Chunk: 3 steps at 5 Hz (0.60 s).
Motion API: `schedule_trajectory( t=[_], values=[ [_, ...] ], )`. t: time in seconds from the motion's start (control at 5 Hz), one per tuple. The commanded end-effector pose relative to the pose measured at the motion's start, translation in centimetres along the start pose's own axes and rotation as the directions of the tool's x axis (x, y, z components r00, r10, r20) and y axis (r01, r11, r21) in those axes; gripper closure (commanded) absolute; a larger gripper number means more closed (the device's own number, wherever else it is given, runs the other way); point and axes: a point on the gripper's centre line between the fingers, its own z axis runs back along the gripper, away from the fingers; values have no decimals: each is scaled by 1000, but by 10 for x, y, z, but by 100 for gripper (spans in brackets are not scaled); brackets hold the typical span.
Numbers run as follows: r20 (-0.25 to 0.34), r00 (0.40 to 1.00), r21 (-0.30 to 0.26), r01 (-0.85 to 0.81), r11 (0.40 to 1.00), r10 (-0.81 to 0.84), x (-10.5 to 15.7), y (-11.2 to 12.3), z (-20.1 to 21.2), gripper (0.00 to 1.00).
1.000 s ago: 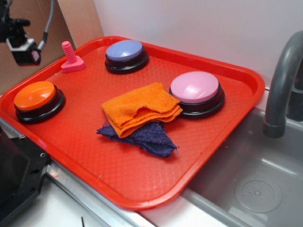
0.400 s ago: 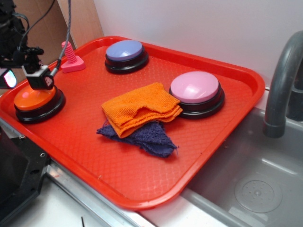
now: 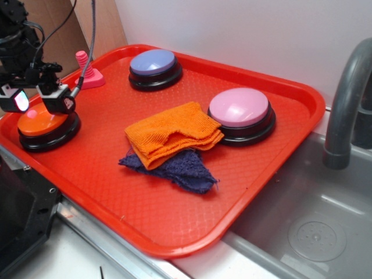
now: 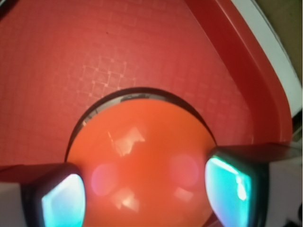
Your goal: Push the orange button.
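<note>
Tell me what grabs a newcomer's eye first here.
The red tray fills the scene, with three domed buttons on it. The end effector hangs open over the orange button at the tray's left edge, a finger on either side. In the middle an orange cloth lies on a purple one.

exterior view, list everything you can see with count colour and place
tray: 1, red, on the counter beside the sink
orange button: 1, orange dome on a black base, tray's left edge
blue-purple button: 1, far side of the tray
pink button: 1, right part of the tray
orange cloth: 1, folded, tray centre
purple cloth: 1, under the orange cloth
pink screw toy: 1, far-left corner
faucet: 1, grey, right edge
sink: 1, grey, lower right
tool: 1, black, open, fingers spread over the orange button
</note>
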Motion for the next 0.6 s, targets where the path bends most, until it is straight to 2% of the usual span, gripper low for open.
schedule_trajectory(
  t=[0.0, 0.4],
  values=[
    [14, 996, -53, 91, 994, -91, -10, 2, 9, 0],
    [10, 995, -54, 96, 994, -96, -10, -1, 25, 0]
  ],
)
